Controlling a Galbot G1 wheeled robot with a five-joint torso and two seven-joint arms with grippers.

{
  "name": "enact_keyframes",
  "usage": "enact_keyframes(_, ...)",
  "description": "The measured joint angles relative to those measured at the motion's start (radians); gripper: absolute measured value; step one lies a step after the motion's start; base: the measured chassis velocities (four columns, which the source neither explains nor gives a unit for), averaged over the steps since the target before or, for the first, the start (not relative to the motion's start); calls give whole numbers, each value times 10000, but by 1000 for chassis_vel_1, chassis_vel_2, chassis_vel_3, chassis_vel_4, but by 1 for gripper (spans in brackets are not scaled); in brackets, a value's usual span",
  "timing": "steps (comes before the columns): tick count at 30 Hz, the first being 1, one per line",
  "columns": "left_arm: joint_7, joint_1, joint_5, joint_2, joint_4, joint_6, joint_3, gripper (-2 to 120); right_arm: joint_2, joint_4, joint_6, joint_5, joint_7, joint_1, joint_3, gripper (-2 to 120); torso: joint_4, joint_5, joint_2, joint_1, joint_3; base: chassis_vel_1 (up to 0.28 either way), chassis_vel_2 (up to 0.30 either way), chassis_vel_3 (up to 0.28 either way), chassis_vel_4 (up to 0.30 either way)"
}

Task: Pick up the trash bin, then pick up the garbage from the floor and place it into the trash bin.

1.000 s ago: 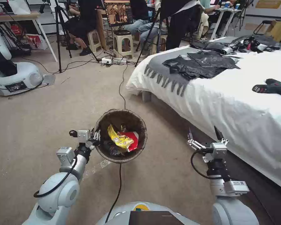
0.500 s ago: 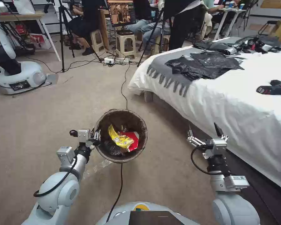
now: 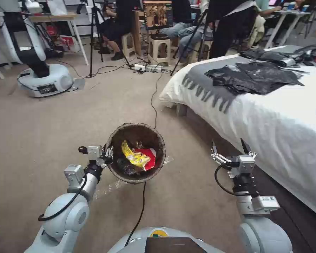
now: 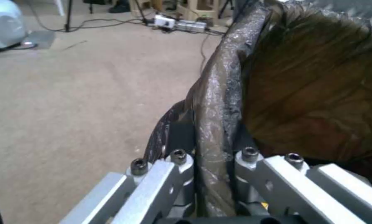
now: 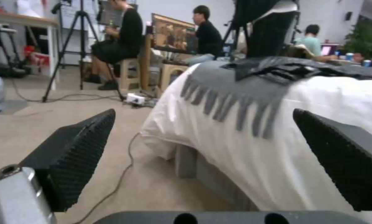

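From my head camera, my left gripper (image 3: 108, 154) grasps the rim of the small round trash bin lined with a dark brown bag (image 3: 136, 130), held above the beige carpet floor (image 3: 42, 133); yellow and red snack wrappers (image 3: 138, 157) lie inside. My right gripper (image 3: 230, 149) hangs released beside the white-sheeted bed (image 3: 270, 119).

My left wrist camera shows my jaws clenched on the bag-covered rim (image 4: 213, 124).

My right wrist camera shows my black ridged fingertips (image 5: 76, 149) spread wide, empty.

floor: carpet (image 3: 59, 119) lying beige, cable (image 3: 153, 102) trailing across it | right: bed (image 3: 270, 116) standing under white sheet, grey throw (image 3: 207, 84) hanging over its end | back: stools (image 3: 159, 47), tripod (image 3: 94, 38), desk (image 3: 56, 17) standing | power strip (image 3: 145, 67) lying near stools
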Motion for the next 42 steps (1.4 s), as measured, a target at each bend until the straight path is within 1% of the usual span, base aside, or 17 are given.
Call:
enact_keyframes(11,3,9,-12,-8,1,-10,-24,7,-160,1,-87,124,42,82,1,100,1,0,0,0,0,84,75,76,82)
enact_keyframes(42,14,19,2,9,17,-86,-2,7,-238,0,-244,229,178,226,-48,100,2,0,0,0,0,88,80,80,84)
